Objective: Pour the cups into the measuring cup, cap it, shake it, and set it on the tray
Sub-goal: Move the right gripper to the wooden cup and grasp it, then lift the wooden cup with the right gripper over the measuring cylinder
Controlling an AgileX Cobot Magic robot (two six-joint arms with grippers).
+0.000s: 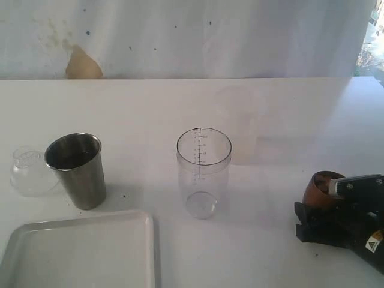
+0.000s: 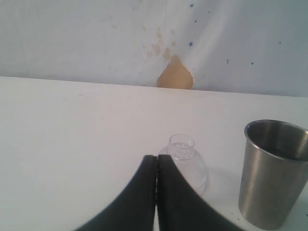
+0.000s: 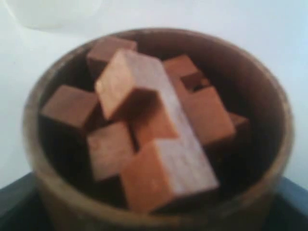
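flanking the wooden cup [image 1: 318,191], right end effector [image 1: 312,216] low, grip unclear; left end effector [image 2: 157,168] pressed together

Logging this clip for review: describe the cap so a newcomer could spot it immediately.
Find the white tray at the exterior view's lower left. Behind it stands the steel tumbler; the cap sits left of that, low, clear and dome-shaped with a short neck.

We take this for a makeshift lab bench rather than a home — a plain white table [image 1: 282,120] set against a white sheet backdrop [image 1: 240,36], speckled with dark spots and marked by a tan patch [image 1: 83,65].
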